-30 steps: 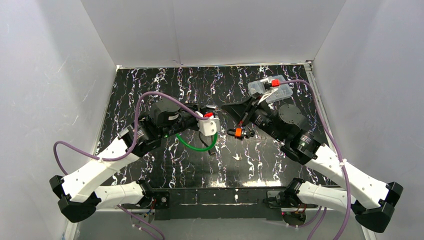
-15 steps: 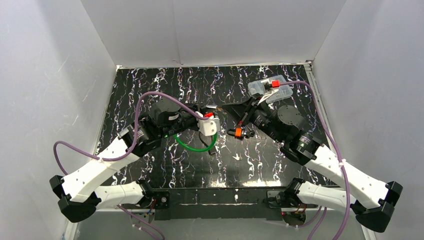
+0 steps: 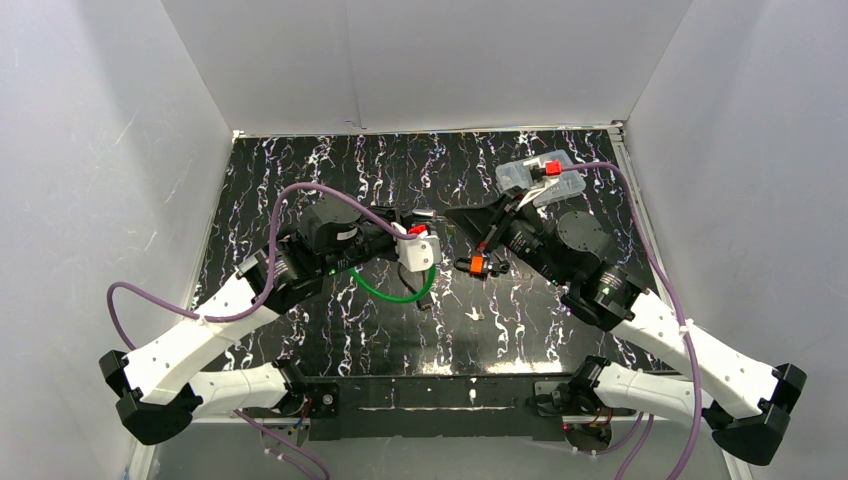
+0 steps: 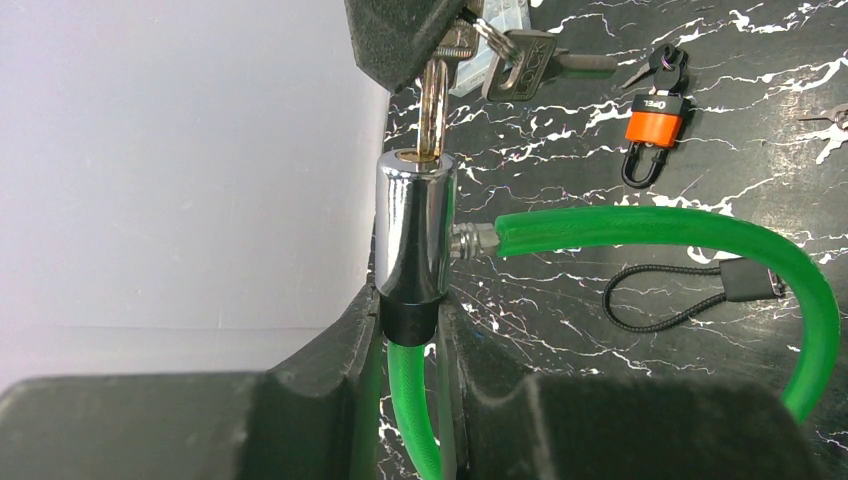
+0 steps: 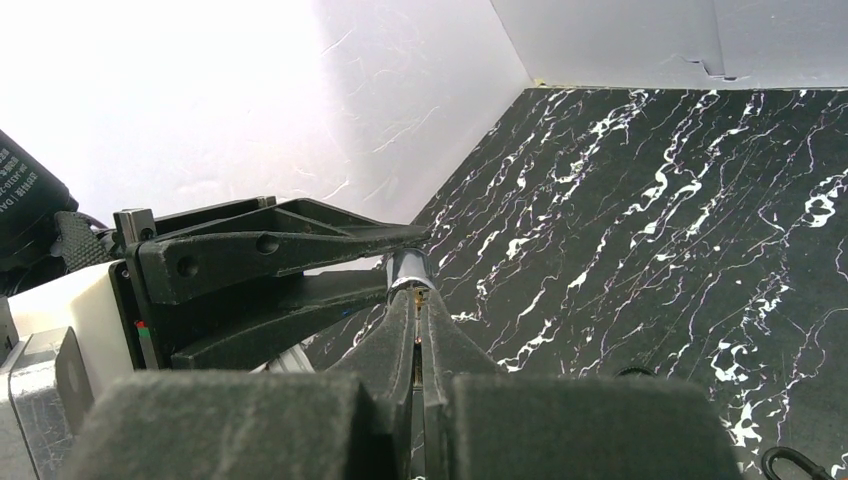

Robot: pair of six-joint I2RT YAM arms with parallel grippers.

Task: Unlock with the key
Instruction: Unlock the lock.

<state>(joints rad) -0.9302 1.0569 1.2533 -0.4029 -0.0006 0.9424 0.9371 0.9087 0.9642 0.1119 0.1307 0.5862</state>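
My left gripper (image 4: 412,330) is shut on a green cable lock (image 4: 660,228), holding the black collar behind its chrome cylinder (image 4: 415,235), nearly level. A brass key (image 4: 432,100) sits in the keyhole at the end of the cylinder. My right gripper (image 5: 417,305) is shut on that key; its fingertips (image 4: 400,35) show in front of the cylinder, with spare keys (image 4: 520,65) dangling from the ring. In the top view both grippers meet mid-table around the lock (image 3: 400,290). The chrome cylinder (image 5: 407,268) sits just beyond my right fingertips.
A small orange padlock (image 4: 655,125) lies on the black marbled table (image 3: 300,180) right of the lock; it also shows in the top view (image 3: 477,265). A black cord loop (image 4: 680,300) lies nearby. A clear plastic box (image 3: 540,178) stands at the back right.
The right arm has hardly moved with the key in the cylinder. The left arm and the lock have stayed in place.
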